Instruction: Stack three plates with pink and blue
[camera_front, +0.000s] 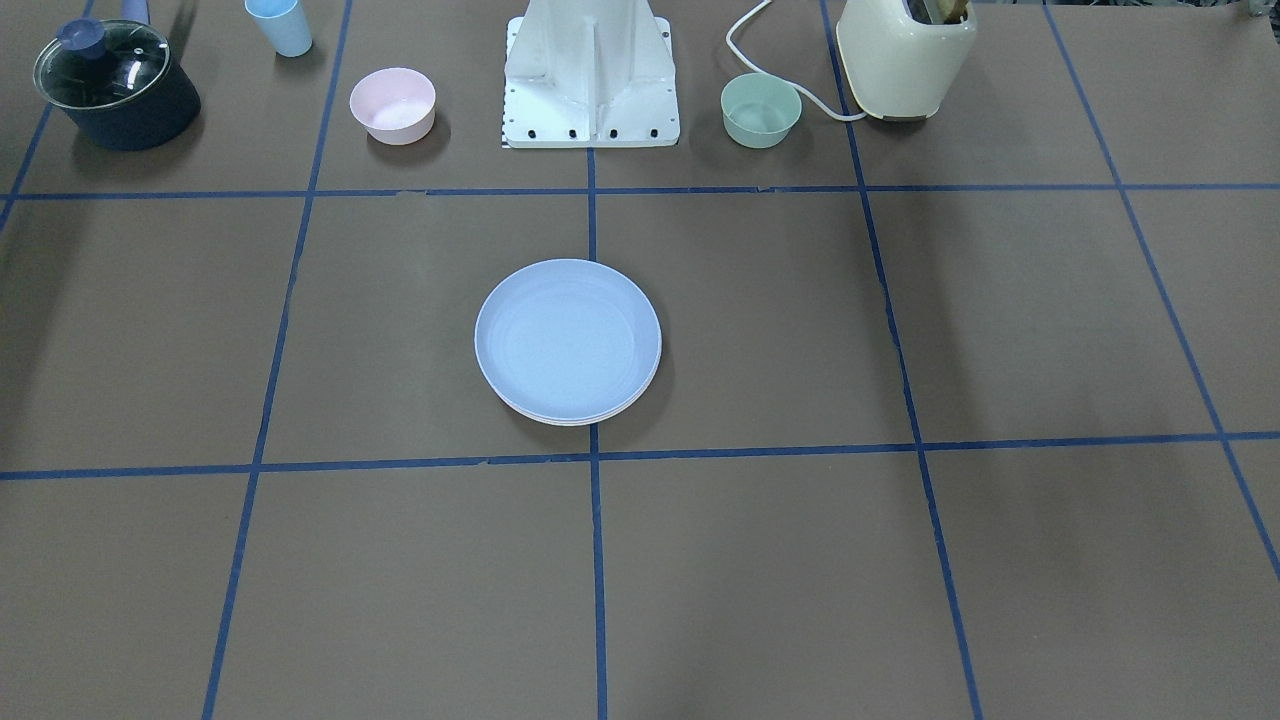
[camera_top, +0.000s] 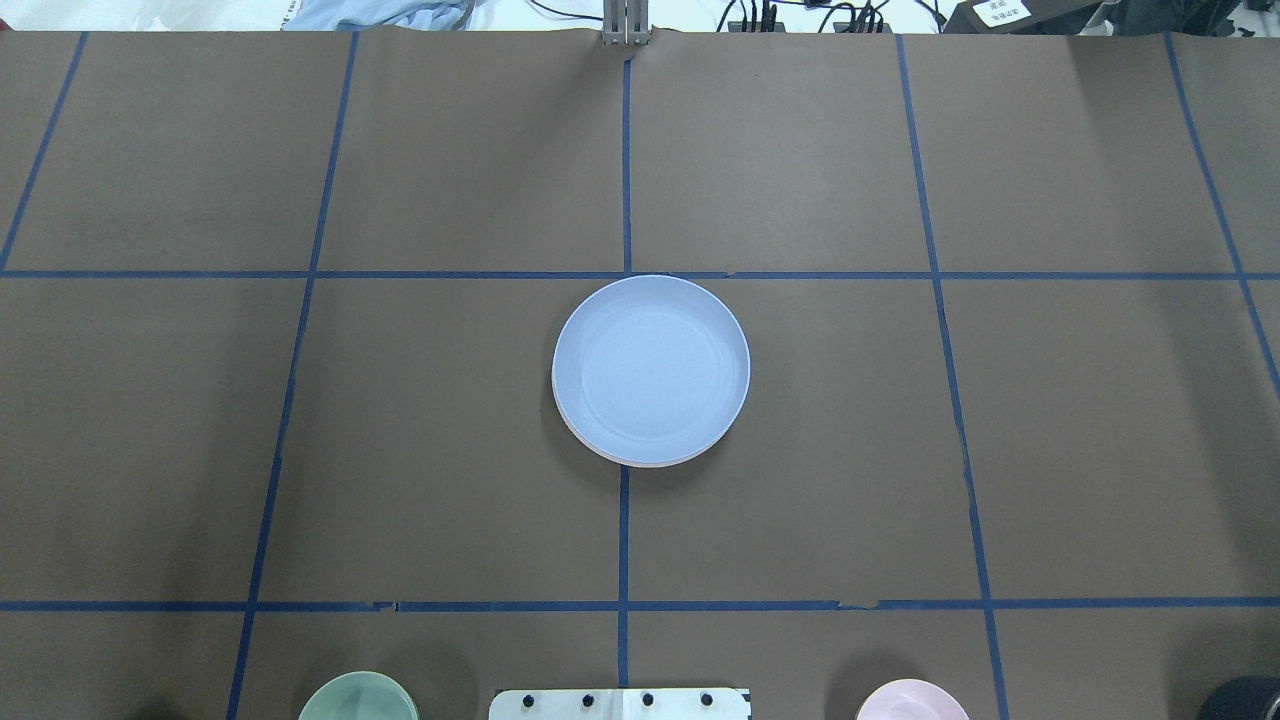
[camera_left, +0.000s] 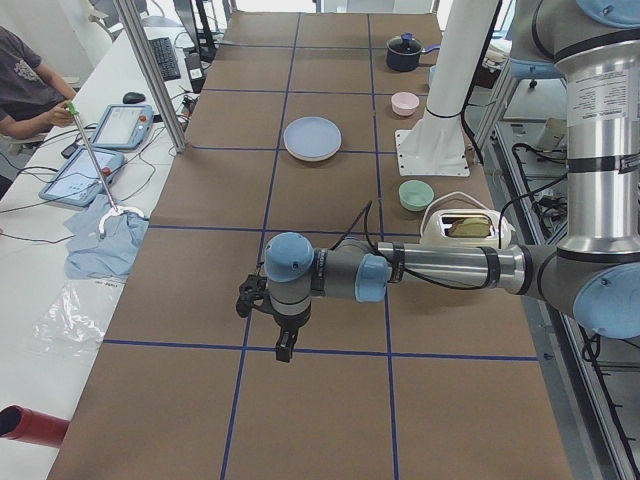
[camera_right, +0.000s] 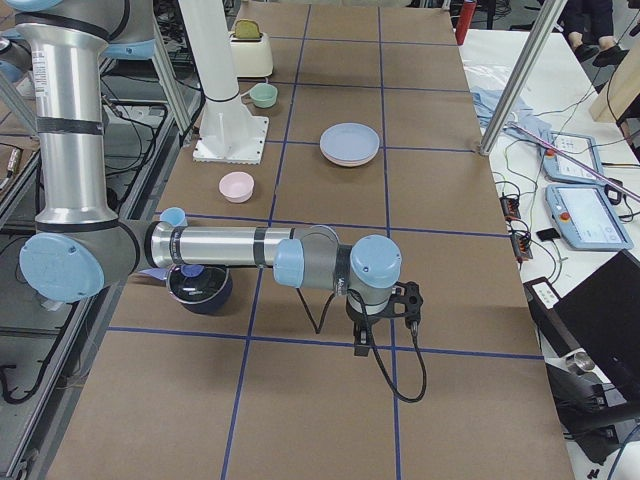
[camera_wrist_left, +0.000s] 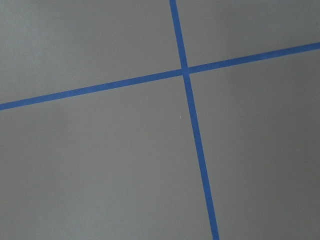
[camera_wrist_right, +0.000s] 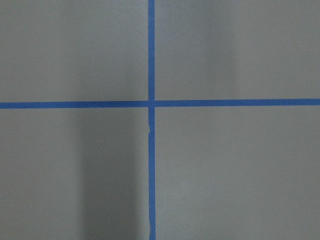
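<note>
The round light blue plastic plate (camera_top: 650, 368) looks smooth and matt, and the brown paper-covered tabletop (camera_top: 1100, 450) is matt too.

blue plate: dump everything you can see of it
The blue plate is round, shallow, light blue and matte like plastic, with a low raised rim and faint rings in its well. It is empty and lies flat and right way up, topmost on a stack at the middle of the table, across a blue tape line. Thin pale edges of the lower plates peek out beneath it; their number is unclear. Nothing else touches it.
</note>
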